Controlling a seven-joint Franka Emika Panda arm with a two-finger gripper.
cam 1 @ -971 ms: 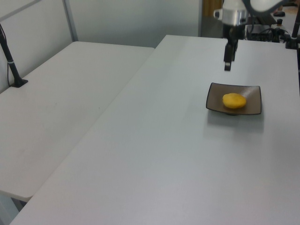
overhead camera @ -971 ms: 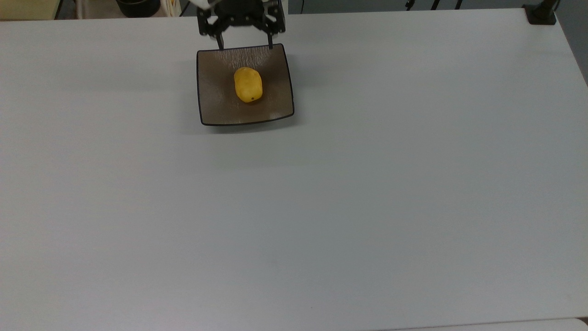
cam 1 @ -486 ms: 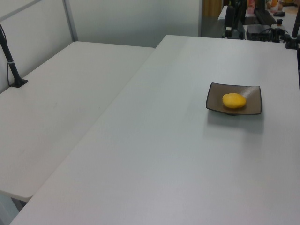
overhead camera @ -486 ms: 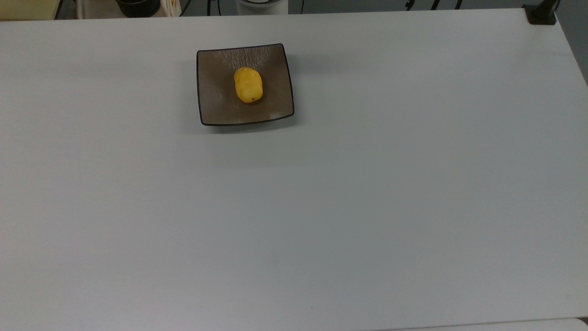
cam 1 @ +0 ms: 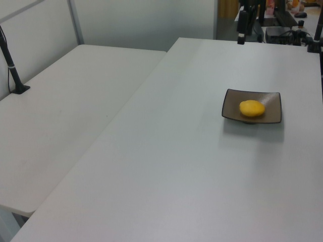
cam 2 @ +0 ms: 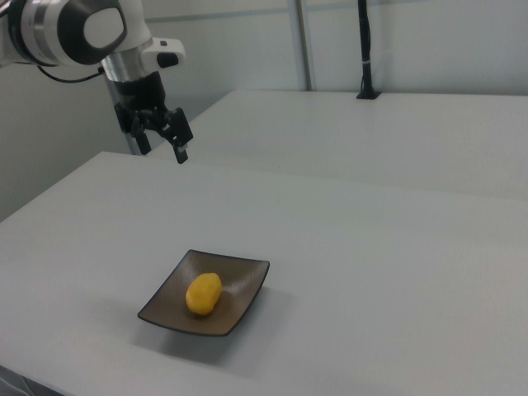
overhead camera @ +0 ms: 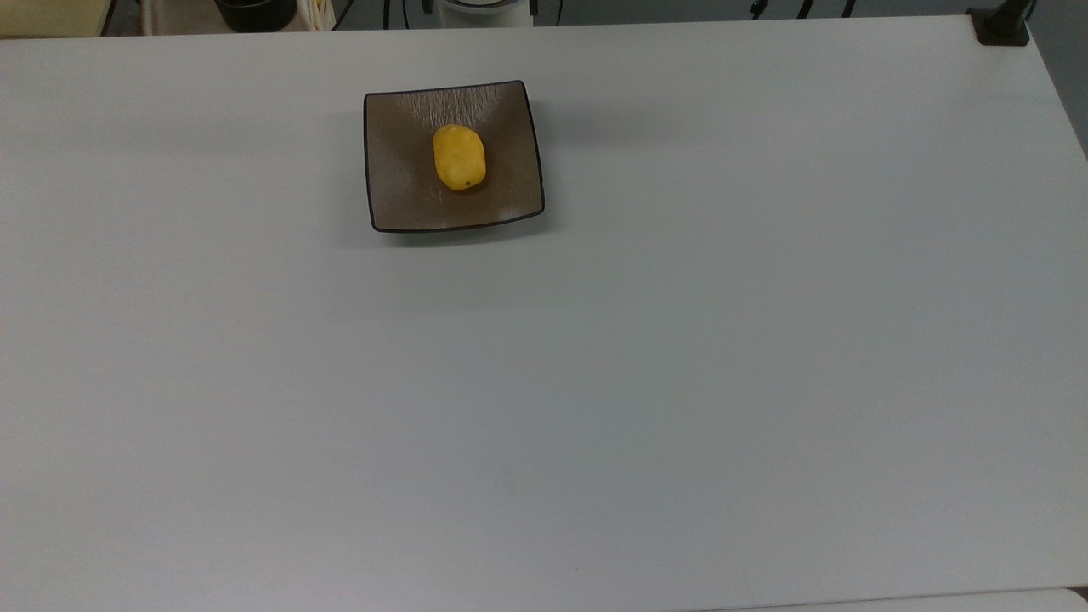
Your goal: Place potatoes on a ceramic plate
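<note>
Gripper [cam 2: 163, 148] has withdrawn; potato [overhead camera: 459, 157] stays on plate [overhead camera: 399, 183].

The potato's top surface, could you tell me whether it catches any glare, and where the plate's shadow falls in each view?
Top view: the potato looks evenly lit with no strong glare; the plate casts a soft shadow along its lower edge. Left view: faint shadow below the plate. Right view: diffuse shadow under the plate's near edge.

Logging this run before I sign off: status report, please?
Gripper open, empty, raised beyond the plate. Small yellow oval potato resting on the square brown-grey ceramic plate. Nothing in the way on the white table.
</note>
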